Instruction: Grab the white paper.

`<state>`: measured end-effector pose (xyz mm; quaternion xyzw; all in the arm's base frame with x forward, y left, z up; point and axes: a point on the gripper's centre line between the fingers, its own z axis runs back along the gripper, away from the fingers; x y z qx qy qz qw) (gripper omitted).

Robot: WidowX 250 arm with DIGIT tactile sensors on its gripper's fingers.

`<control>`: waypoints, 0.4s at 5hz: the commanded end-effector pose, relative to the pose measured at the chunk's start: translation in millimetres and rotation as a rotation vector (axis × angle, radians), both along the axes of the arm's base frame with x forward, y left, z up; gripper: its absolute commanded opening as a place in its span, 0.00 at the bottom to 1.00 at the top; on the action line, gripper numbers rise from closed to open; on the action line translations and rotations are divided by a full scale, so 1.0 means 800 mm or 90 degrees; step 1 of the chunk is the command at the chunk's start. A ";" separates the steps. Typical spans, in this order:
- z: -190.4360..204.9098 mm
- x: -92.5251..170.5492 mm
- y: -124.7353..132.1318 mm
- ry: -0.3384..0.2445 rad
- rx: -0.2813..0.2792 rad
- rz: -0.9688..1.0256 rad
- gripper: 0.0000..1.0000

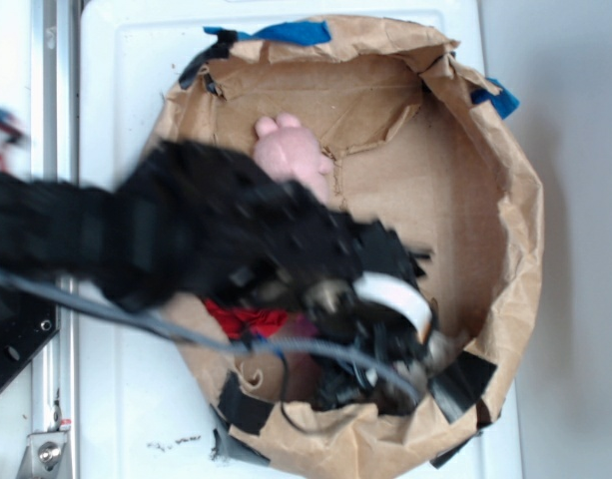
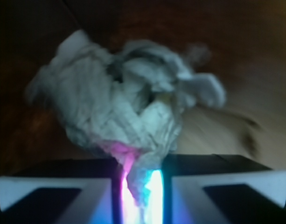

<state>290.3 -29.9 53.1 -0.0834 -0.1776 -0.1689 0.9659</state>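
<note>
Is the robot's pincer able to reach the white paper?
Yes, it looks so: in the wrist view the pincer is already shut on the bottom of the white paper, with nothing between them.

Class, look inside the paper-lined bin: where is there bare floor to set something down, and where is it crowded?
Free: the brown floor right of the pink plush toy, reaching the bin's crumpled right wall; also the strip above the toy. Crowded: the lower left, where the arm covers the floor and the red paper wad peeks out, and the bottom right of centre, where the gripper pinches the white paper.
</note>
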 end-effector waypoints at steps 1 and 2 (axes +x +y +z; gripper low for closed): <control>0.083 -0.039 0.044 -0.023 -0.020 0.083 0.00; 0.115 -0.054 0.053 0.007 0.001 0.140 0.00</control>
